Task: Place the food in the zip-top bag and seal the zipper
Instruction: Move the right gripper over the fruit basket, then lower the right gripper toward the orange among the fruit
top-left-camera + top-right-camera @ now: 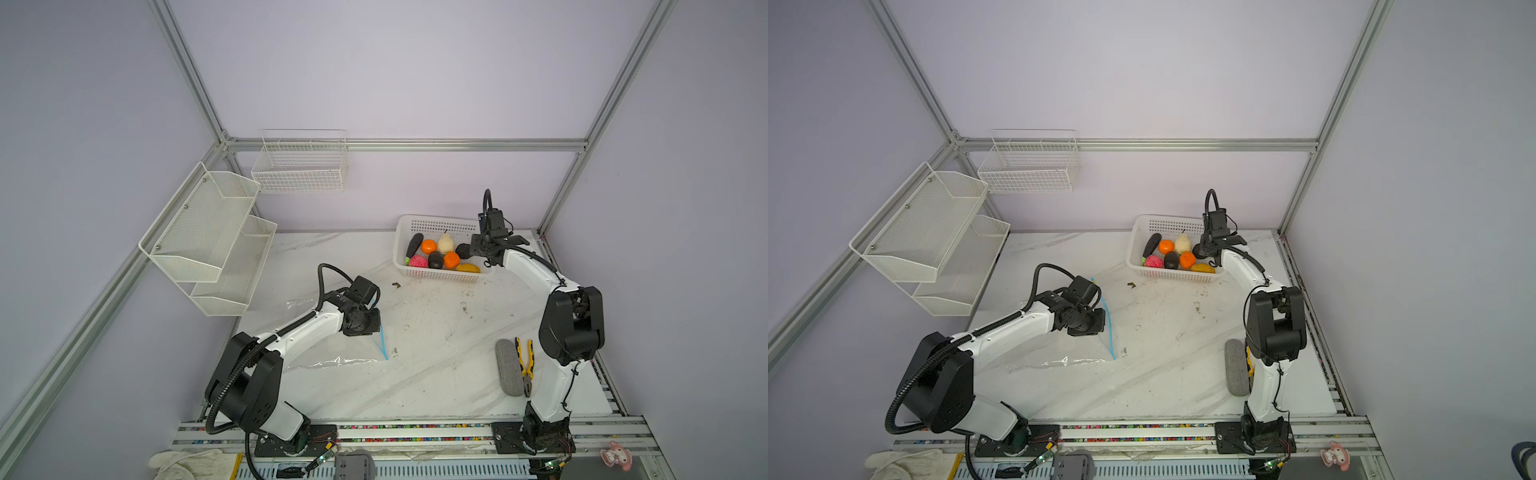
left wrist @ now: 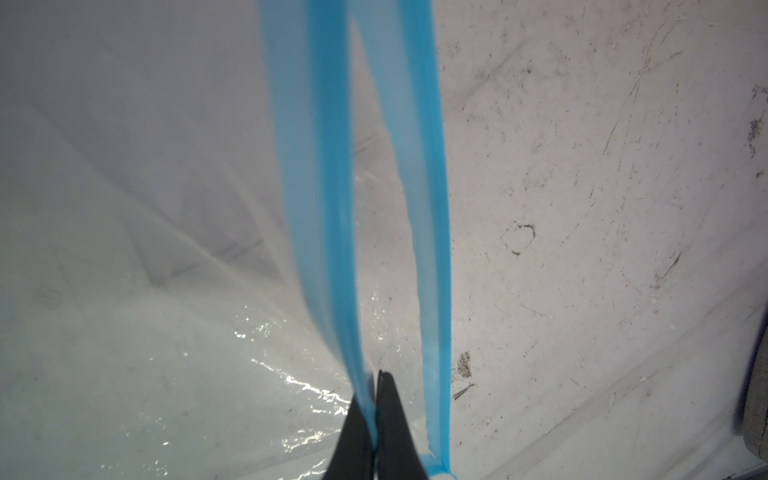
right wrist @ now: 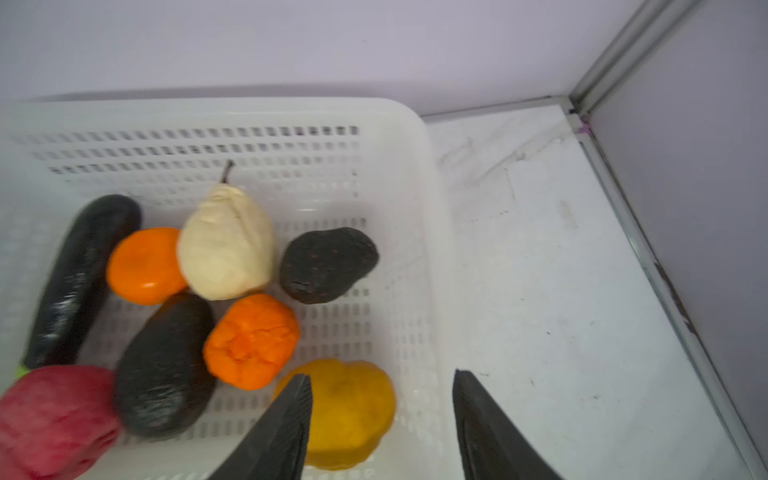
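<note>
Zipper [image 2: 332, 249] tight between fully closed left jaws; right jaws half-spread, empty, over basket [image 3: 249, 112] edge by yellow fruit [image 3: 353, 399].

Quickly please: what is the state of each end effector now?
Left end effector: closed on the blue zipper.
Right end effector: open, holding nothing.

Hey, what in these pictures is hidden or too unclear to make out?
- Left gripper: fingertips hidden under the left arm in both top views; only the left wrist view shows it shut on the zipper.
- Pliers: mostly behind the right arm in a top view.
- Green food: just a sliver behind the pink ball in a top view.
- Bag: partly under the left arm in both top views.
</note>
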You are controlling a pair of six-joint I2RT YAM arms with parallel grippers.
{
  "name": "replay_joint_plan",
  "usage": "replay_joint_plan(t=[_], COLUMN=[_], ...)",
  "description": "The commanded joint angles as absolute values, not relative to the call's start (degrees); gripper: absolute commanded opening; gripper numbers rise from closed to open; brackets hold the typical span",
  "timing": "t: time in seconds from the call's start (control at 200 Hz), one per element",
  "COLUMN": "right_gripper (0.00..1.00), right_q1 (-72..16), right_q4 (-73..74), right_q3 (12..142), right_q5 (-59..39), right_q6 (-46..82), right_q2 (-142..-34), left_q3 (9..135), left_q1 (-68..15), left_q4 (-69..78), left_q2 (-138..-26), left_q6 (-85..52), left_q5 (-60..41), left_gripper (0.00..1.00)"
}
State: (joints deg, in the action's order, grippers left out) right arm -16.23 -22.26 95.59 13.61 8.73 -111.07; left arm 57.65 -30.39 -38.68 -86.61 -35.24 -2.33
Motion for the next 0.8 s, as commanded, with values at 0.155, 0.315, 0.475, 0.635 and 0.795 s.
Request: replay_joint_plan(t=[0.155, 0.315, 0.475, 0.635, 0.795], right_gripper=[0.55, 0.53, 0.51, 0.51, 0.51], right_q1=[-26.9, -29.6, -30.3, -30.8, -31.4], right_q4=[-27.2, -30.9, -31.8, -31.2, -30.1], right_q3=[109.8, 115.3, 113.8, 109.7, 104.4], right_q5=[6.0, 3.4, 2.0, 1.8, 1.5], right_q6=[8.8, 7.8, 7.6, 8.0, 9.4], right_q2=[-125.1, -130.3, -130.2, -127.6, -124.4], left_q3=[62.1, 62.1, 61.8, 62.1, 61.8], left_q1=[-29.9, -29.9, -29.9, -29.8, -29.8], left_q4=[-39.2, -39.5, -39.4, -39.5, -39.3], left_q2=[-84.7, -83.8, -83.1, -83.3, -83.4], left_q6=[-33.6, -33.6, -33.7, -33.9, -33.9], left_q5=[-2.5, -2.2, -1.7, -1.6, -1.5], left_gripper=[0.00, 0.00, 0.00, 0.00, 0.00])
